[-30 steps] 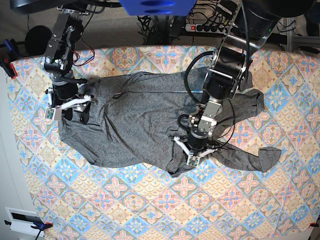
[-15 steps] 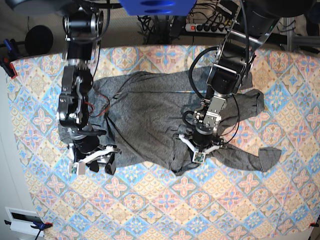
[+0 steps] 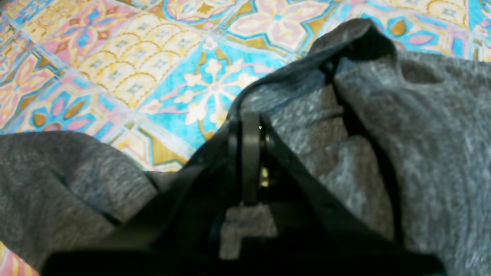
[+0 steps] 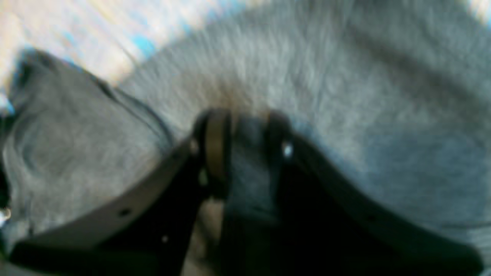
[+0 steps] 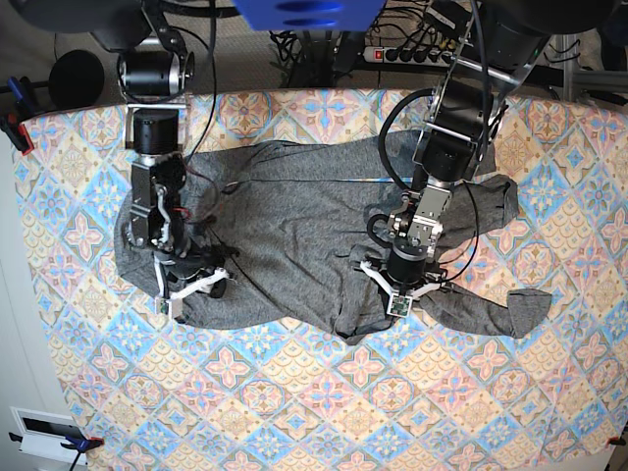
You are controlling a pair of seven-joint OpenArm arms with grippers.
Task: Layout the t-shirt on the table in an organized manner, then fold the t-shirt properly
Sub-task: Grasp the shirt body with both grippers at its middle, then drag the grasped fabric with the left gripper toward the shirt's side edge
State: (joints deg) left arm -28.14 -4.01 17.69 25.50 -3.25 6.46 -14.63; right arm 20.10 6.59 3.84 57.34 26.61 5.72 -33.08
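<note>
The dark-grey t-shirt [image 5: 285,226] lies spread and wrinkled across the patterned table [image 5: 294,392], one long sleeve [image 5: 491,314] trailing to the right. My left gripper [image 5: 397,299] is at the shirt's lower hem, on the right of the base view. In the left wrist view the left gripper [image 3: 249,122] is shut, and the t-shirt [image 3: 422,153] rises in folds to its tips. My right gripper [image 5: 191,292] is down on the shirt's lower left part. In the blurred right wrist view the right gripper [image 4: 245,134] has its fingers a little apart, with a fold of t-shirt [image 4: 345,96] filling the gap.
A power strip [image 5: 402,54] and cables lie behind the table's far edge. Red clamps [image 5: 20,132] grip the left edge, and a white box [image 5: 39,432] sits off the near left corner. Bare tablecloth [image 3: 134,76] shows beside the hem.
My right arm swept from the shirt's upper left edge down to its lower left part, and its jaws narrowed from wide open onto fabric. The left gripper shifted slightly and stayed shut.
</note>
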